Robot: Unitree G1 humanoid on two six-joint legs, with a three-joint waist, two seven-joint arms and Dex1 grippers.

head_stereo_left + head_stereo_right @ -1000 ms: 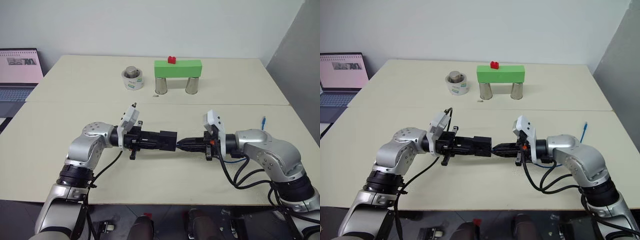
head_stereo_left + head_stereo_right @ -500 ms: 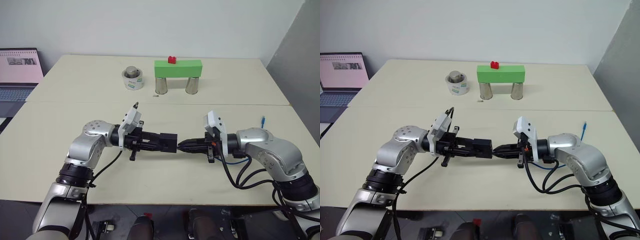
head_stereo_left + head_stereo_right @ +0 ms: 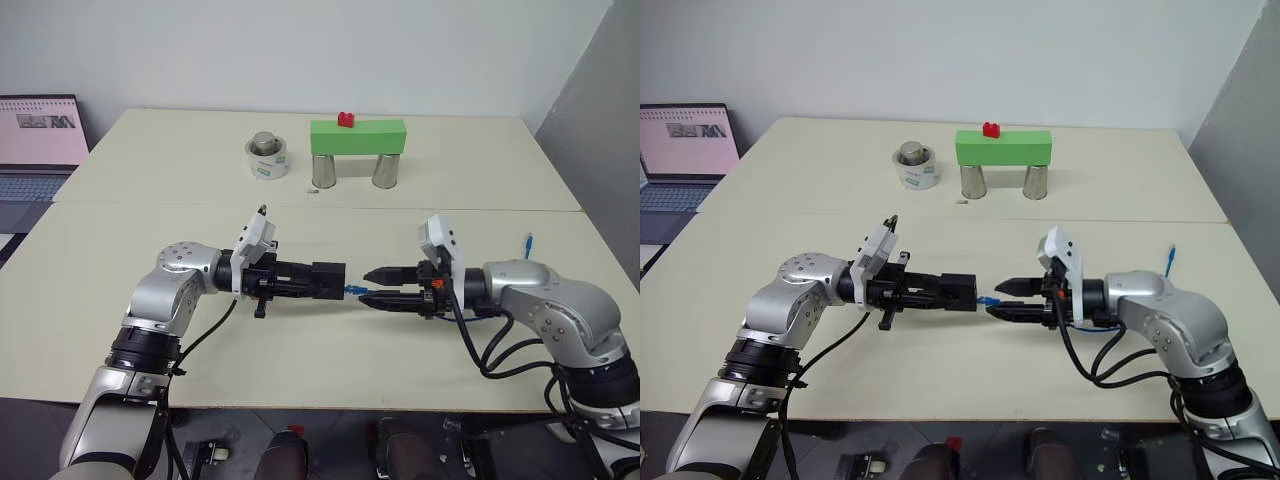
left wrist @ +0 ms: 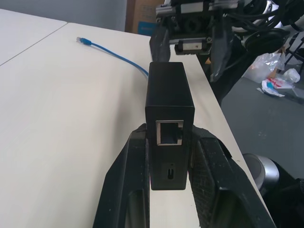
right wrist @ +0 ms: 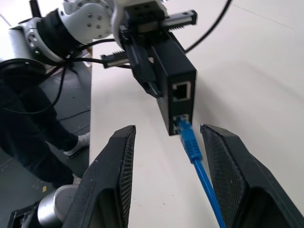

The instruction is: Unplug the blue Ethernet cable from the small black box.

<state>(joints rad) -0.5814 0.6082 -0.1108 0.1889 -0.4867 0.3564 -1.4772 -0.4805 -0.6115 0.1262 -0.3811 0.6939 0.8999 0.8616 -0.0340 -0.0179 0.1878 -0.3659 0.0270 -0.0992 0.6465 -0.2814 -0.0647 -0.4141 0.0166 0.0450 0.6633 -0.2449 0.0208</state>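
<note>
My left gripper (image 3: 312, 281) is shut on the small black box (image 3: 328, 279) and holds it level above the table, its ports facing right. The blue Ethernet cable's plug (image 5: 184, 127) sits at the box's lower port; how deep it goes I cannot tell. My right gripper (image 3: 369, 286) faces the box, open, one finger on each side of the plug and neither touching it. From there the cable (image 4: 114, 52) runs back under the right arm, and its far end (image 3: 527, 241) lies on the table at the right.
At the back stands a green block (image 3: 356, 133) on two metal cans with a red piece on top. A white roll (image 3: 266, 157) holding a metal weight is beside it. A laptop (image 3: 40, 140) stands at the far left. The table's front edge runs just below both arms.
My right gripper has gone from shut to open, and the blue plug now shows between its fingers and the box. My left gripper keeps the box where it was.
</note>
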